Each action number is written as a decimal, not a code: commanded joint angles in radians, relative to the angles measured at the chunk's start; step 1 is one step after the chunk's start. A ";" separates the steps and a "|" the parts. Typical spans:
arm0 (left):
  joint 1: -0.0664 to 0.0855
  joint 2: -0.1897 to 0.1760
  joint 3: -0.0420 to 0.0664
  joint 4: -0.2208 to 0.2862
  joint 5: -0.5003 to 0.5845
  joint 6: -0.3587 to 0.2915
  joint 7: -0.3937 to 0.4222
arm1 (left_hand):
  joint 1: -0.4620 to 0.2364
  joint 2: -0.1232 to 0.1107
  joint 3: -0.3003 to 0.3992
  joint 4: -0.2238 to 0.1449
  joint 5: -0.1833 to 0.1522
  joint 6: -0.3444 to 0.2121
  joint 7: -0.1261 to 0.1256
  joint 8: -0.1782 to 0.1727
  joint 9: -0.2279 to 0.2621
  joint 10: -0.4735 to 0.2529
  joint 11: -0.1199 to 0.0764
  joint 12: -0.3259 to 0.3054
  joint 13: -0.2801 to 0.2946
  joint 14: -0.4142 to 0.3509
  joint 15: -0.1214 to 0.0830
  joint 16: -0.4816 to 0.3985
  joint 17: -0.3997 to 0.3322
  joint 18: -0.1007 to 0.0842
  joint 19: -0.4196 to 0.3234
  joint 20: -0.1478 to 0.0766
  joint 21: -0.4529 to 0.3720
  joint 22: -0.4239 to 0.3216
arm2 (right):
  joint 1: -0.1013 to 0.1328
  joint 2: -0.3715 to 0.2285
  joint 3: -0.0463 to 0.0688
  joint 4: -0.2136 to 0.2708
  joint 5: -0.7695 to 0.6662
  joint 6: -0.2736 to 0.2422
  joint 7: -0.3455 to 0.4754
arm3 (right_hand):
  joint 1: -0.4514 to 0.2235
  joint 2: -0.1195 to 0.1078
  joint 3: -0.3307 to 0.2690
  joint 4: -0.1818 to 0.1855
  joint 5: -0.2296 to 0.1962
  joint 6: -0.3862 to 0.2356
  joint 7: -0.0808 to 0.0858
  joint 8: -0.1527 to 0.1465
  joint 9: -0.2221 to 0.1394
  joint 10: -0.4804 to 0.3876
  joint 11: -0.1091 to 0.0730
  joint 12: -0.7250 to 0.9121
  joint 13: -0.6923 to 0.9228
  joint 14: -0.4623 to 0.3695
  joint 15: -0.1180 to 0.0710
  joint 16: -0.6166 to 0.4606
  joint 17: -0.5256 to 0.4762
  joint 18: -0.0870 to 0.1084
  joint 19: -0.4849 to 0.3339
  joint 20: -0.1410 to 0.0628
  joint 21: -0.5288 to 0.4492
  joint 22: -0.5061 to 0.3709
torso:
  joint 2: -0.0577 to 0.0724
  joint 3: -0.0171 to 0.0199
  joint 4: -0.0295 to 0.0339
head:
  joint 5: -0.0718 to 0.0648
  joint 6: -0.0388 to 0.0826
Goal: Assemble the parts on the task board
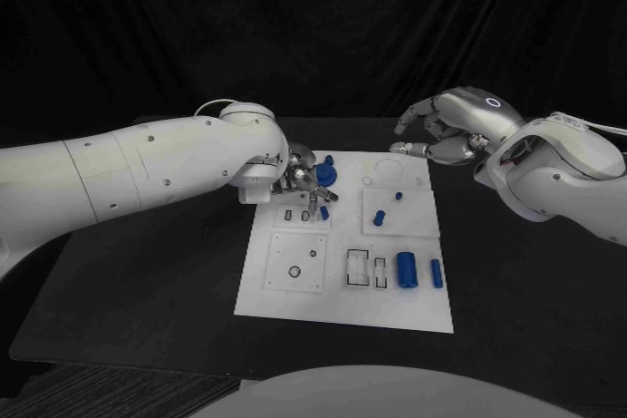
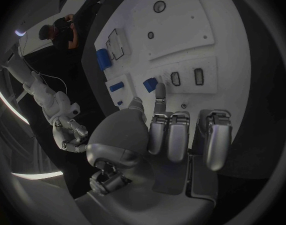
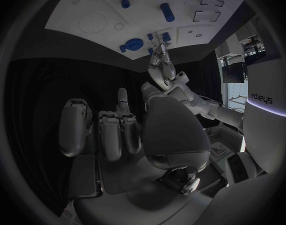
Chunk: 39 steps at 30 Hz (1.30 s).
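One white task board [image 1: 342, 300] lies at the centre of the frame. Seven blue parts show on it: four in the upper half, one near the middle and two at lower right. Two silver hands are in view

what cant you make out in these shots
- Head view: the left hand covers the board's far-left corner; contact with the small blue part unclear.
- Left wrist view: fingers hide some of the board near that blue part.
- Right wrist view: task board cut off by the circle's rim.

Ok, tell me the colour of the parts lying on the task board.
Blue, clearest in the head view: see the parts on the white task board.
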 commanded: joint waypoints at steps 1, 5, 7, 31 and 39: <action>-0.003 0.007 0.001 -0.005 0.007 0.015 0.021 | 0.007 -0.001 0.006 -0.003 0.006 -0.008 0.002 -0.005 0.002 0.105 0.007 -0.001 0.261 0.106 0.007 0.003 0.263 0.008 0.030 0.006 -0.007 0.189 | -0.003 0.001 0.001 -0.002 -0.001 0.004 -0.016 | 0.010 0.002 0.001 -0.003 0.003 -0.001 -0.003 0.007 0.002 0.105 -0.004 0.004 0.263 0.106 -0.004 0.003 0.264 0.000 0.013 -0.001 -0.006 0.191 | 0.000 -0.0004 -0.0007 | -0.002 -0.003; -0.004 0.012 0.001 -0.009 0.007 0.020 0.022 | 0.009 -0.002 0.008 -0.005 0.008 -0.008 0.002 -0.005 0.005 0.105 0.007 -0.001 0.261 0.106 0.007 0.003 0.263 0.009 0.028 0.007 -0.008 0.188 | -0.004 0.003 0.001 -0.003 -0.001 0.005 -0.016 | 0.010 0.002 0.001 -0.003 0.003 -0.001 -0.003 0.007 0.002 0.105 -0.004 0.004 0.263 0.106 -0.004 0.003 0.264 0.000 0.013 -0.001 -0.006 0.191 | -0.001 -0.0006 0.0001 | -0.006 -0.006; -0.005 0.013 0.001 -0.012 0.007 0.023 0.021 | 0.011 -0.003 0.010 -0.007 0.008 -0.006 0.001 -0.005 0.009 0.105 0.007 -0.001 0.261 0.106 0.008 0.003 0.263 0.009 0.029 0.008 -0.008 0.188 | -0.005 0.004 0.001 -0.004 -0.001 0.005 -0.015 | 0.010 0.002 0.001 -0.003 0.003 -0.001 -0.003 0.007 0.002 0.105 -0.004 0.004 0.263 0.106 -0.004 0.003 0.264 0.000 0.013 -0.001 -0.006 0.191 | -0.001 -0.0004 0.0003 | -0.006 -0.007; -0.012 0.021 0.001 -0.026 0.007 0.059 0.013 | 0.008 -0.005 0.020 -0.012 -0.002 0.019 -0.007 0.008 0.041 0.105 0.002 -0.001 0.261 0.106 0.005 0.003 0.263 0.009 0.029 0.008 -0.009 0.189 | -0.013 0.010 0.001 -0.013 -0.001 0.007 -0.012 | 0.011 0.003 0.001 -0.002 0.003 0.000 -0.003 0.008 0.002 0.105 -0.003 0.004 0.263 0.106 -0.004 0.003 0.264 0.000 0.013 -0.001 -0.006 0.191 | -0.002 -0.0004 0.0001 | -0.006 -0.013; -0.018 0.026 0.001 -0.029 0.007 0.060 0.019 | 0.013 -0.006 0.025 -0.017 0.001 0.017 -0.008 0.007 0.048 0.105 0.000 -0.001 0.261 0.106 0.004 0.003 0.263 0.011 0.023 0.007 -0.012 0.183 | -0.014 0.012 0.001 -0.016 -0.001 0.007 -0.012 | 0.011 0.003 0.001 -0.002 0.003 0.000 -0.003 0.008 0.002 0.105 -0.003 0.004 0.263 0.106 -0.004 0.003 0.264 0.000 0.013 -0.001 -0.006 0.191 | -0.003 -0.0002 -0.0009 | -0.006 -0.015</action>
